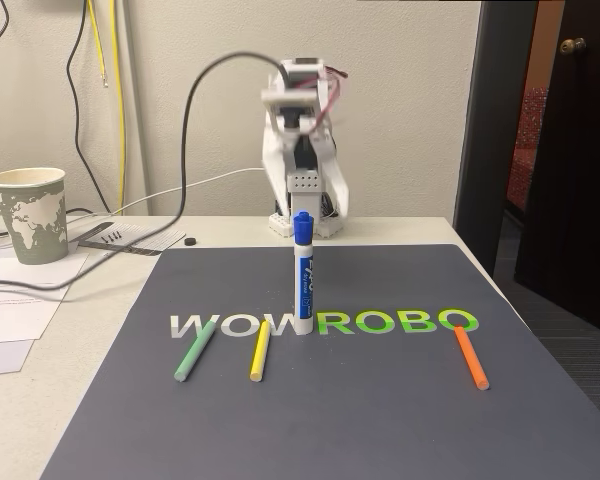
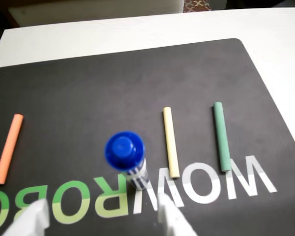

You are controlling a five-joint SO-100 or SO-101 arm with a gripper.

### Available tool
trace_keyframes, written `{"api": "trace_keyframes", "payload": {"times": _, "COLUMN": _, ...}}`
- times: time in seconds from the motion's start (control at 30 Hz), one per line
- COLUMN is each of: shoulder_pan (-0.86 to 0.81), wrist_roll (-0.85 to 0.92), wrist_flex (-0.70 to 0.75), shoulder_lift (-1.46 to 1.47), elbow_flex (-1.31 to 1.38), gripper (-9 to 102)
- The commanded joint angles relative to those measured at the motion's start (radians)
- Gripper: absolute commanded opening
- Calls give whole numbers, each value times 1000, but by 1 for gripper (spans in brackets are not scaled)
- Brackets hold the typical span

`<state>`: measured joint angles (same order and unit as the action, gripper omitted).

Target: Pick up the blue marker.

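Orange stick [image 2: 9,147] is seen far left in the wrist view; blue marker [image 2: 127,158] stands upright on the dark mat [image 2: 88,88], cap up, just ahead of the spread, empty gripper [image 2: 101,216]. Yellow stick [image 2: 170,141] and green stick [image 2: 221,135] lie right. Fingertips are cropped, blurred.

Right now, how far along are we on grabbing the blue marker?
Nothing is finished: the blue marker stands upright on the dark mat, cap up, ungrasped. In hand is the approach: in the wrist view the gripper is open, its fingertips short of the marker. Left: advance around the barrel, close, lift.
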<state>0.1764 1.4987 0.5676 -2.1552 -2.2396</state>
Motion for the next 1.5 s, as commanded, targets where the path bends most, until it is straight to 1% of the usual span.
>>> {"api": "trace_keyframes", "payload": {"times": 0.0, "shoulder_pan": 8, "wrist_roll": -9, "wrist_flex": -44, "shoulder_lift": 21, "elbow_flex": 0, "gripper": 29}}
{"api": "trace_keyframes", "payload": {"times": 0.33, "shoulder_pan": -2, "wrist_roll": -9, "wrist_flex": -155, "shoulder_lift": 146, "elbow_flex": 0, "gripper": 29}}
{"api": "trace_keyframes", "payload": {"times": 0.67, "shoulder_pan": 6, "wrist_roll": -35, "wrist_flex": -173, "shoulder_lift": 195, "elbow_flex": 0, "gripper": 29}}
{"api": "trace_keyframes", "payload": {"times": 1.13, "shoulder_pan": 8, "wrist_roll": -80, "wrist_flex": -285, "shoulder_lift": 310, "elbow_flex": 0, "gripper": 29}}
{"api": "trace_keyframes", "payload": {"times": 1.47, "shoulder_pan": 9, "wrist_roll": -92, "wrist_flex": -316, "shoulder_lift": 342, "elbow_flex": 2, "gripper": 28}}
